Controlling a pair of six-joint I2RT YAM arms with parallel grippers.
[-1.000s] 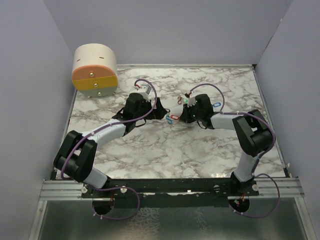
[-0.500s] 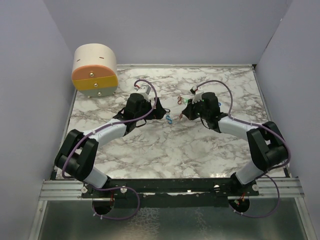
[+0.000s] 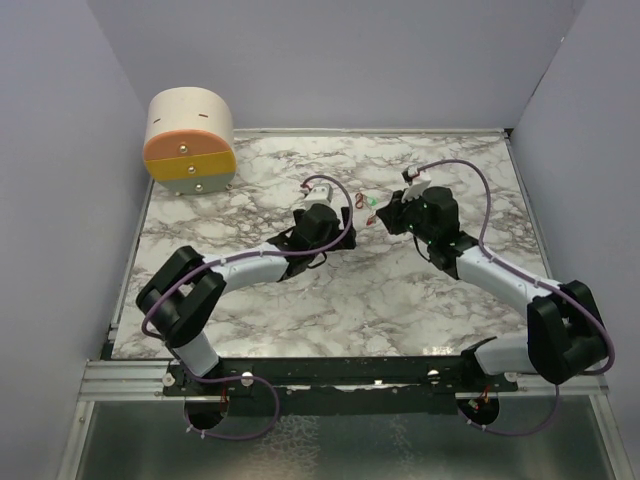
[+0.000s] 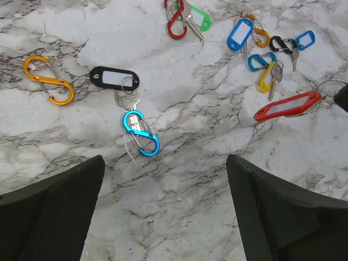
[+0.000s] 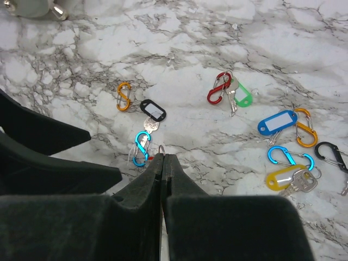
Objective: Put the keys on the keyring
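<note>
Keys (image 4: 287,106) clustered mid-table, drawer box (image 3: 190,140) far-left, near marble (image 3: 380,290) bare

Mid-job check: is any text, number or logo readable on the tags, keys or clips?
No readable text in any view.
black tag, red tag, blue tag: the white label inserts show no writing.
silver key beside the black tag: any stamping is too blurred to read.

Soft, even light leaves only faint shadows on the counter (image 4: 179,179); wrist views are sharp, the overhead view coarser.
</note>
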